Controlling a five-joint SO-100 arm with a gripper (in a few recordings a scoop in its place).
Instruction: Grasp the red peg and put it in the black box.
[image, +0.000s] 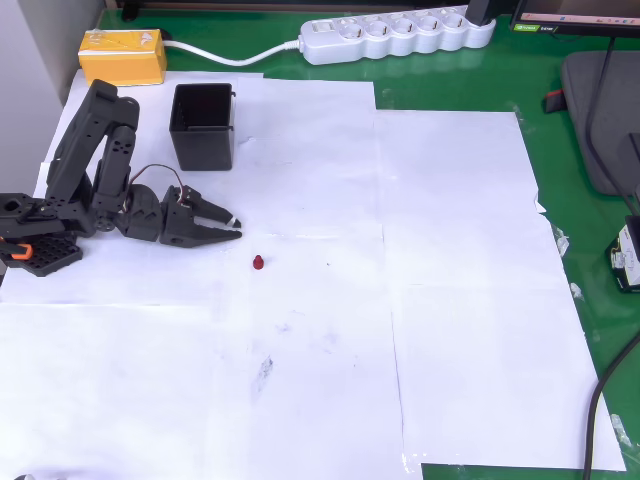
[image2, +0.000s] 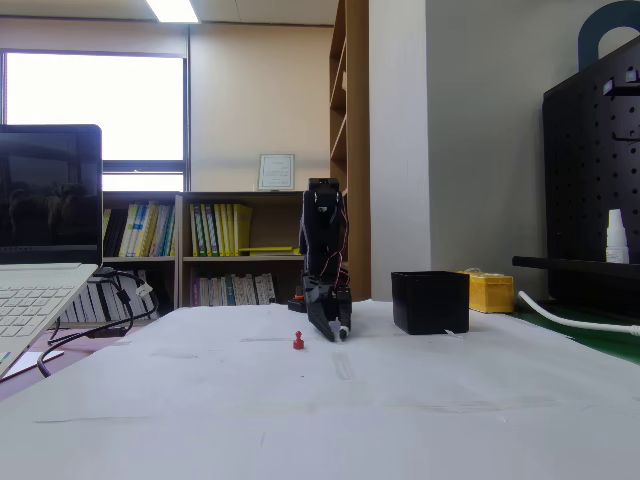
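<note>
The tiny dark red rounded peg (image: 258, 263) stands alone on the white paper sheets (image: 450, 300) that cover the green worktop (image: 590, 80), left of the paper's middle in the overhead view and well in from every edge. The black two-finger gripper (image: 232, 228) lies low over the paper just up and to the left of the peg, its tips pointing toward it but apart from it; the jaws are nearly together, with only a slim gap showing between the tips, and nothing sits between them. In the fixed view the gripper (image2: 338, 332) hangs tip-down close to the paper, with the peg (image2: 298, 341) just beside it on the left.

The small square black plastic box (image: 203, 126) with tall thin walls stands open-topped near the paper's far left corner in the overhead view, above the gripper and well apart from the peg (in the fixed view the box (image2: 430, 302) sits to the right of the arm). A yellow rectangular box (image: 123, 55) rests at the worktop's far left corner, beside a white power strip (image: 400, 36) along the far edge
</note>
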